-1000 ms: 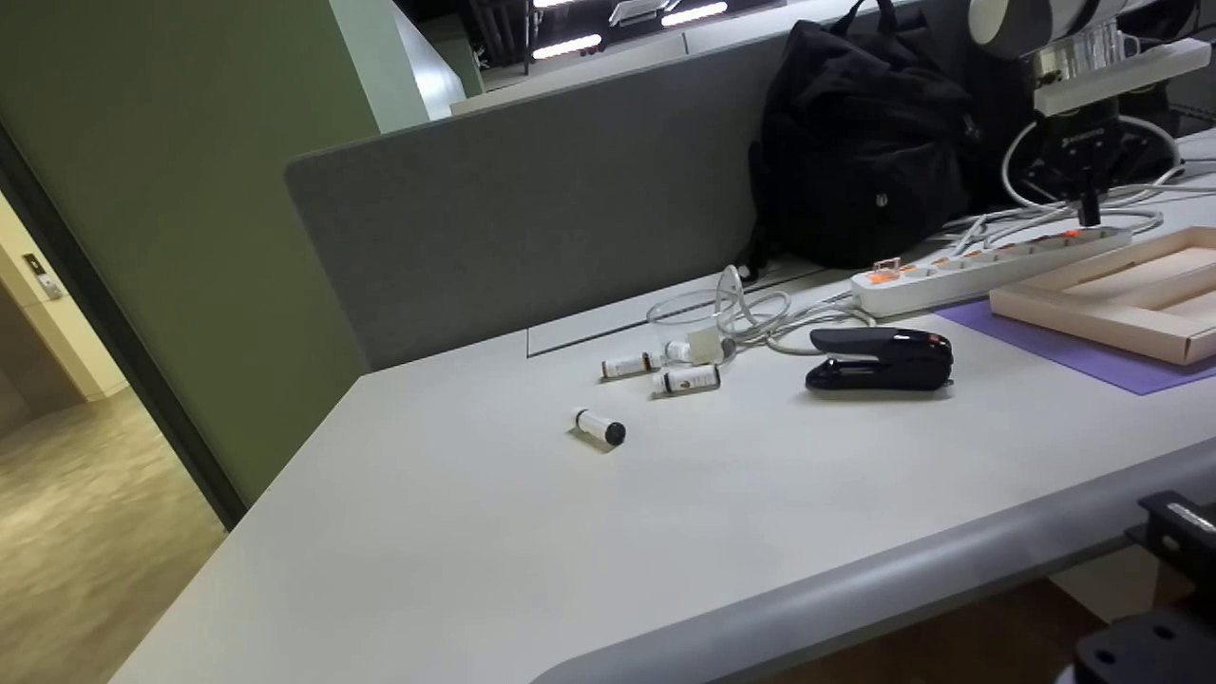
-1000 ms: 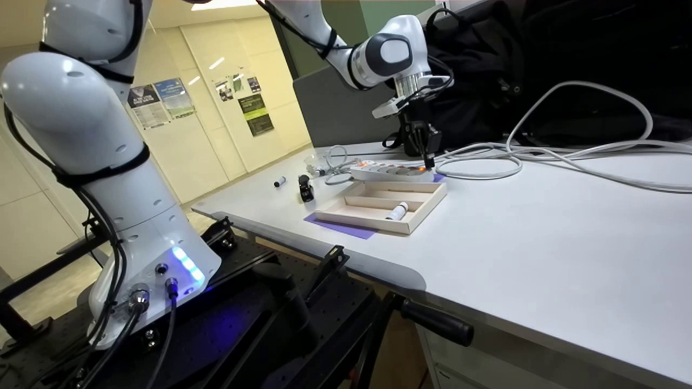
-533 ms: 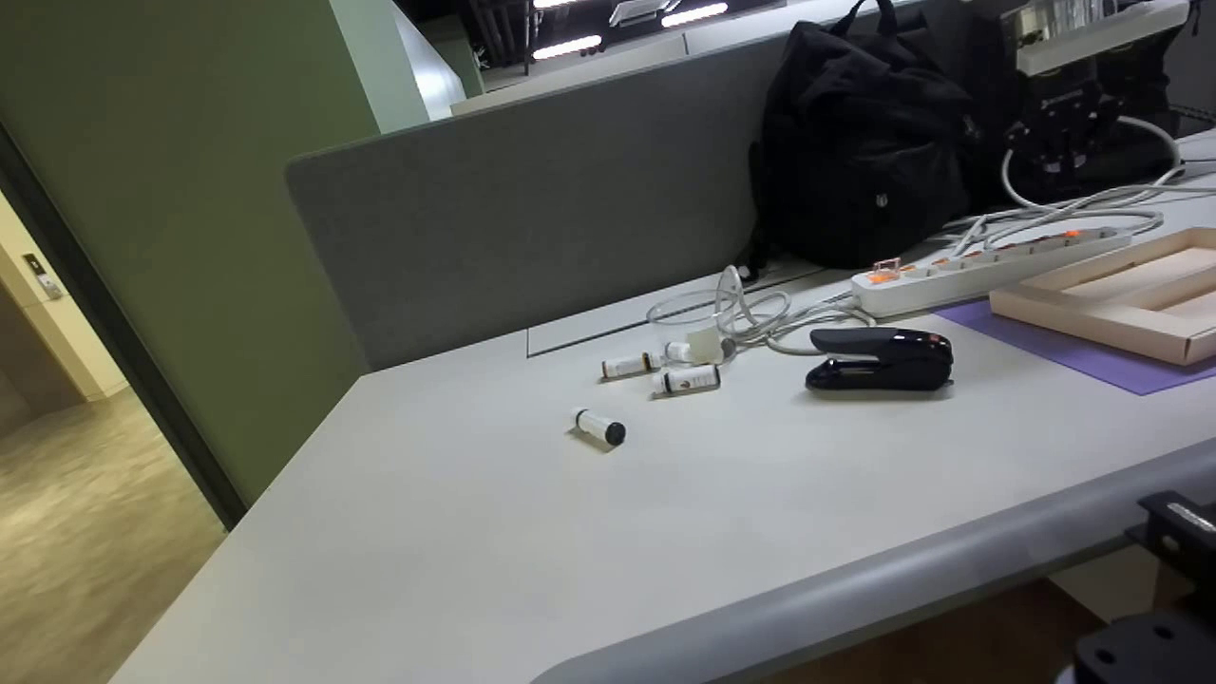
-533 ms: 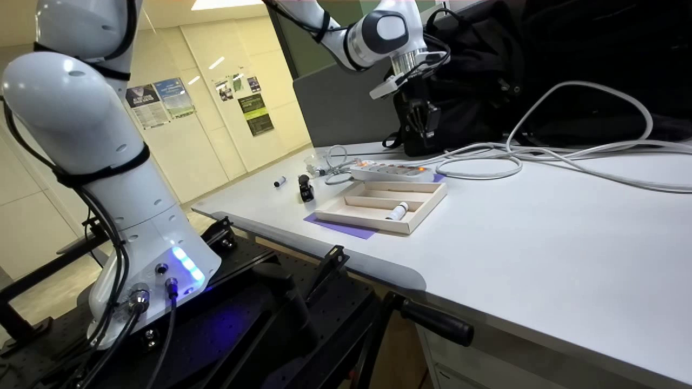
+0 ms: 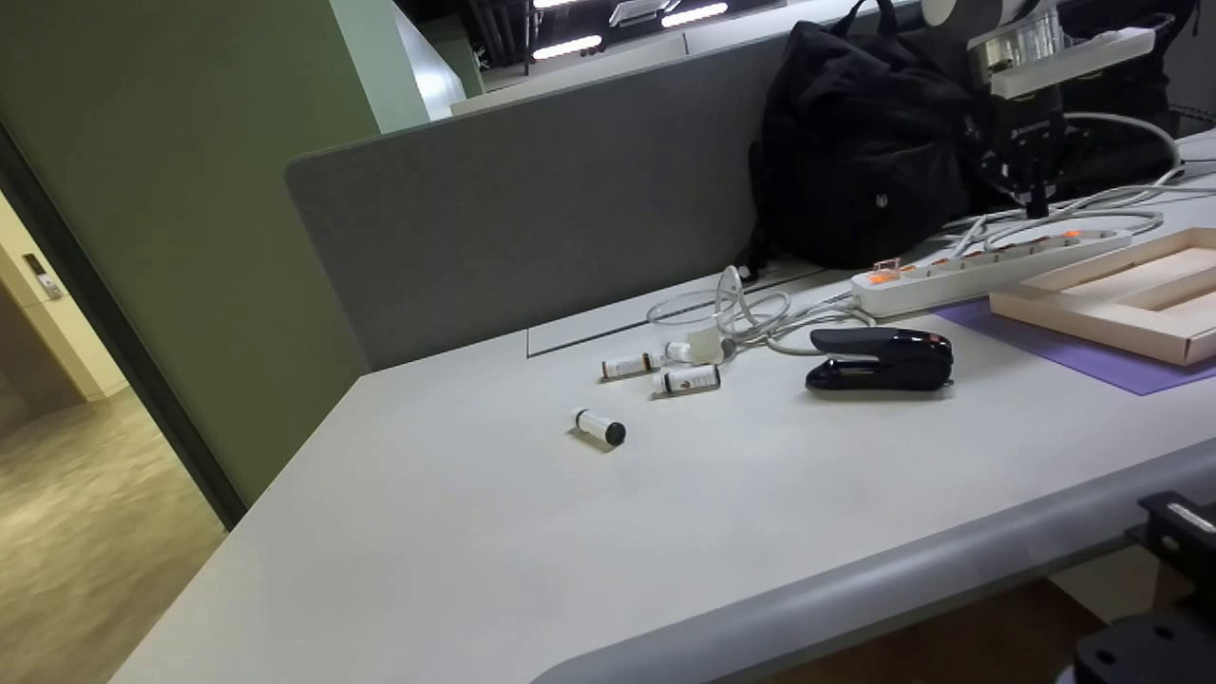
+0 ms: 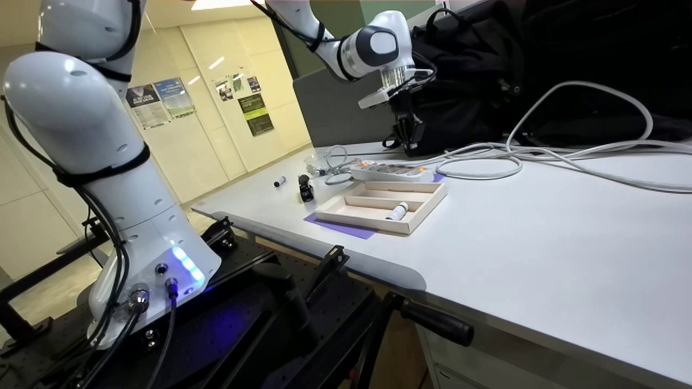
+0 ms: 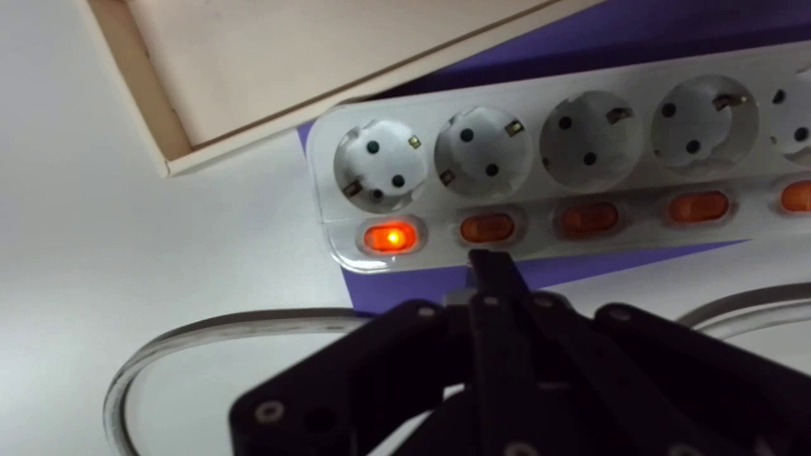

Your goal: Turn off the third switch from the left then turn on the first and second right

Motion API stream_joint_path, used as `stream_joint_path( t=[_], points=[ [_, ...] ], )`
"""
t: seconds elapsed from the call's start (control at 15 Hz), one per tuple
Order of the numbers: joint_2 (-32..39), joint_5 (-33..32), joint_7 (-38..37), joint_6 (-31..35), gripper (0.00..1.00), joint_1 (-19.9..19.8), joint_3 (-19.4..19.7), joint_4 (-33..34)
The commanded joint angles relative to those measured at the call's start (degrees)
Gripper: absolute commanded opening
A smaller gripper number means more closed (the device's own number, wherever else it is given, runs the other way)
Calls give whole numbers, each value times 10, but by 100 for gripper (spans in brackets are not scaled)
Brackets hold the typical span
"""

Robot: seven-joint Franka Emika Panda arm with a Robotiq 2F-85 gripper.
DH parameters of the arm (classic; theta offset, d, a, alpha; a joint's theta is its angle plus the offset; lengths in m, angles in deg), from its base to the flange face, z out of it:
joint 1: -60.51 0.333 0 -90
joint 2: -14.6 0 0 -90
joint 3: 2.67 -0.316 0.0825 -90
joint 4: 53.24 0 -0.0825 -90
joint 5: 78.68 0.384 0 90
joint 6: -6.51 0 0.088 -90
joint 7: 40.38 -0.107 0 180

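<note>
A white power strip (image 7: 488, 152) with a row of orange switches lies on the table; it shows in both exterior views (image 5: 997, 274) (image 6: 386, 173). In the wrist view its leftmost switch (image 7: 389, 237) is lit. The second (image 7: 487, 228), third (image 7: 588, 218) and fourth (image 7: 698, 207) from that end look dark, and a further switch (image 7: 796, 196) is cut off by the frame. A switch at the far end (image 5: 883, 276) glows in an exterior view. My gripper (image 7: 488, 254) is shut and empty, its tips above the strip's edge, just below the second switch in the wrist view.
A light wooden tray (image 6: 373, 222) on a purple sheet (image 6: 340, 227) lies beside the strip, with a small bottle (image 6: 398, 210) inside. A black stapler (image 5: 882, 359) and several small bottles (image 5: 689, 379) lie farther off. Grey cables (image 6: 486, 162) and a black backpack (image 5: 860, 142) are behind.
My gripper was down at the strip's end by the lit switch. It has lifted off and shifted along the strip toward its middle, and come down slightly again. The gripper stayed shut.
</note>
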Motion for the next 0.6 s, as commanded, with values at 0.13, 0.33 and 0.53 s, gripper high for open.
stream_joint_path(
  t=[0.13,0.33,0.53],
  points=[
    [27,-10,20,30,0,1,-5,3],
    [36,-13,26,34,0,3,-5,7],
    [35,-18,25,26,0,3,-3,6]
  ],
)
